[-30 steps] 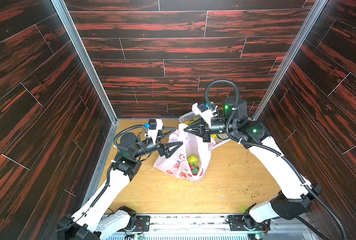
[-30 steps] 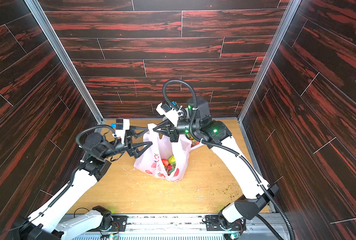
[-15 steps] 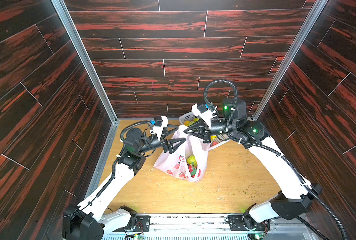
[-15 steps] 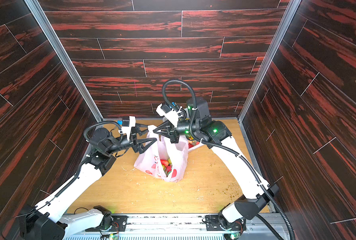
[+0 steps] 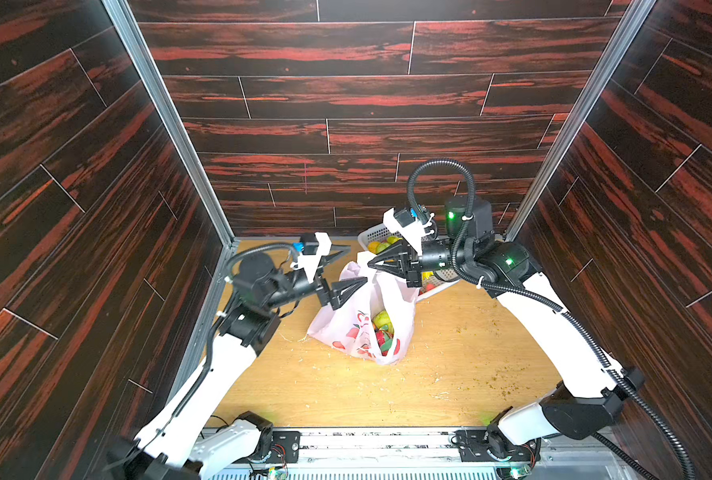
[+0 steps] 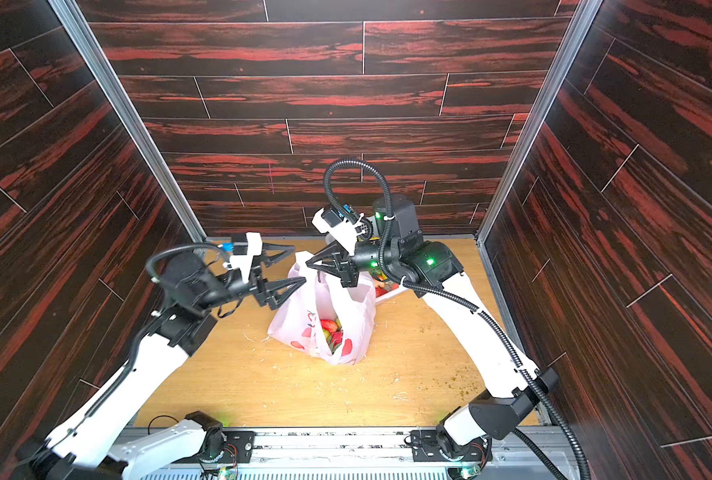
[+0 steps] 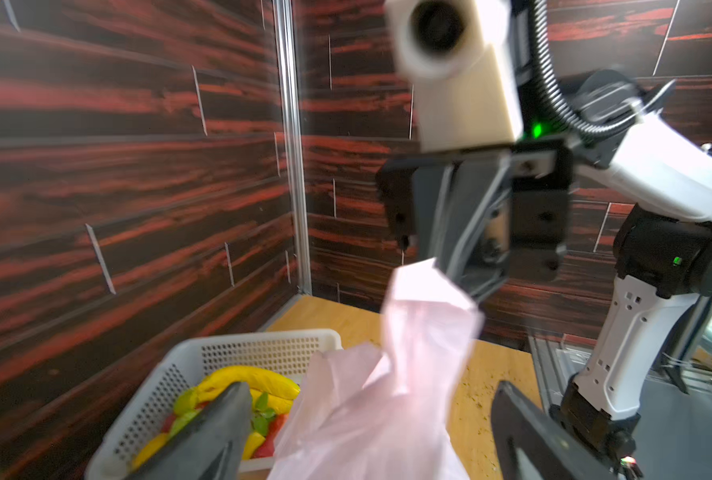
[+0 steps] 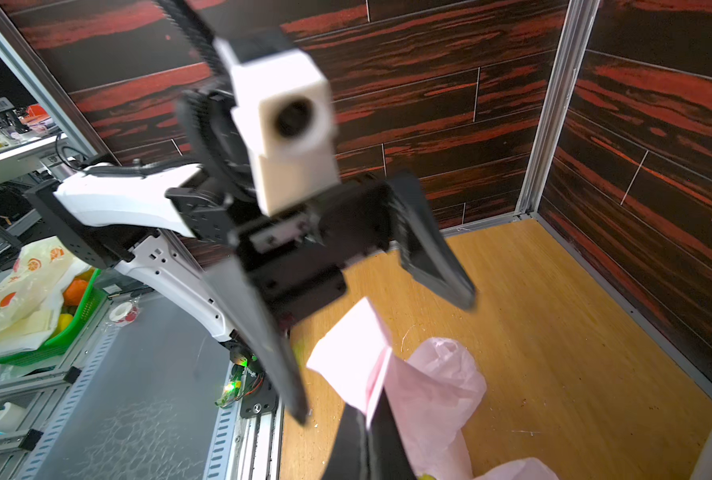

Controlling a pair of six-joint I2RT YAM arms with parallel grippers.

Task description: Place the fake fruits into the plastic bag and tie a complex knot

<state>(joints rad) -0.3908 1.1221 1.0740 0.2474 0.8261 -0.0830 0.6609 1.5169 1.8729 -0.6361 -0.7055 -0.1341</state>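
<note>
The plastic bag (image 5: 360,332) sits slumped near the middle of the tabletop (image 5: 346,395). Fake fruits (image 5: 381,328) show through its open mouth, and more of them lie in the white basket (image 7: 258,349) just behind it. The right fingers (image 5: 371,262) are pressed together on the top end of one strap handle (image 7: 427,299) and hold it lifted above the bag, so the strap's long axis runs steeply up from the bag's mouth to those fingertips. The left fingers (image 5: 348,287) are spread wide and hold nothing. In both top views they point across at the right fingers, tip nearly to tip, one finger toward the back wall and the other low against the bag's upper shoulder. In the left wrist view the lifted strap stands straight ahead in the gap between the two open fingers, with bag film already lying between their bases. How far the pinched end is beyond the tips I cannot tell. The left arm is the free one and the nearer to the slack part of the strap, so the coming move probably turns on closing across that upright strap below the right fingers' pinch, squarely to its length. Beside the lifted strap a second lobe of film (image 8: 449,370) droops. It may be the other handle, but that is unclear.
</note>
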